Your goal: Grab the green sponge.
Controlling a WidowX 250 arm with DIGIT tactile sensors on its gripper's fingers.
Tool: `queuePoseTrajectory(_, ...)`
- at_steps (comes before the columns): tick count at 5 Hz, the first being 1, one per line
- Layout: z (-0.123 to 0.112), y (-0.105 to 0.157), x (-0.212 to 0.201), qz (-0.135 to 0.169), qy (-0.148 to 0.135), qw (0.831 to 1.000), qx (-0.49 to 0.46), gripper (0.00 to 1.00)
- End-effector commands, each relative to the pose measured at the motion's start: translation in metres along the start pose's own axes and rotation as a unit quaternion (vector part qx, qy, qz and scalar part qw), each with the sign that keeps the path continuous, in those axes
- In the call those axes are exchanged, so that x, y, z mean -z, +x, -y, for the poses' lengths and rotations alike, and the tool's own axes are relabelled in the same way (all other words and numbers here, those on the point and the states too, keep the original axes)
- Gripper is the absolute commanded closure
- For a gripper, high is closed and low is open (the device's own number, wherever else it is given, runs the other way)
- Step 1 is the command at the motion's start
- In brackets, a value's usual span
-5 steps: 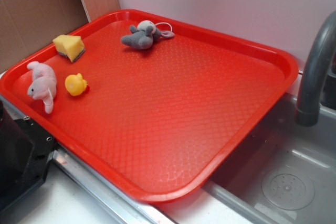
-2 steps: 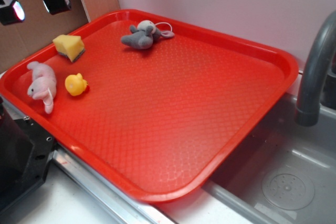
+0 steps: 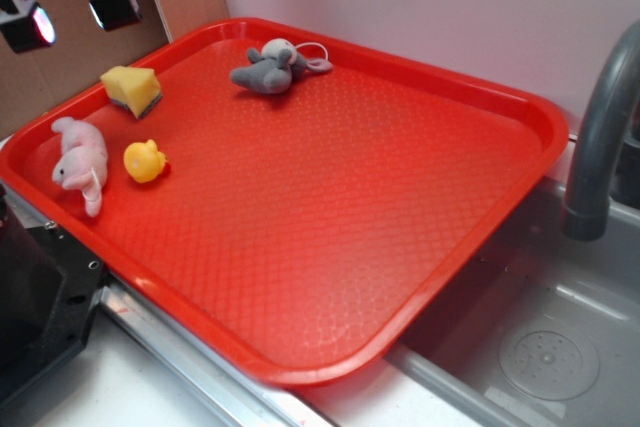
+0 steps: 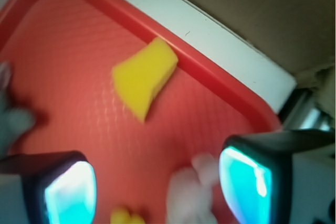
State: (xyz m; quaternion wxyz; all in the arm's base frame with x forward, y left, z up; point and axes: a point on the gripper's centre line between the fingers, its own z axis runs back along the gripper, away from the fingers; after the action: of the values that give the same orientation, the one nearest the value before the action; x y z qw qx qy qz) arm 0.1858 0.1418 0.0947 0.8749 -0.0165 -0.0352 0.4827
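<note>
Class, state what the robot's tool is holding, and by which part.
Nothing. The tool is open and empty, above the tray; the green sponge lies untouched.

Wrist view blurred; yellow duck (image 4: 127, 217) & grey plush (image 4: 11, 114) cut off at edges.

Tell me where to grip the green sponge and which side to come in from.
Come from above. The green sponge lies flat near the red tray rim, apart from the yellow duck. Probably close the open gripper across its thick end, on the long yellow sides, where the wedge offers most foam.
</note>
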Motion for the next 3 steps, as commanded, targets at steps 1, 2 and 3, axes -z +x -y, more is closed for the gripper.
queuePoseTrajectory(1,0.017,0.016,0.033,0.055,-0.002,0.997,-0.062,0.0)
queuePoseTrajectory(2,0.02,0.025,0.068,0.025,0.048,0.994,-0.096,0.0)
queuePoseTrajectory(3,0.02,0.019,0.087,0.016,0.07,0.991,-0.117,0.69)
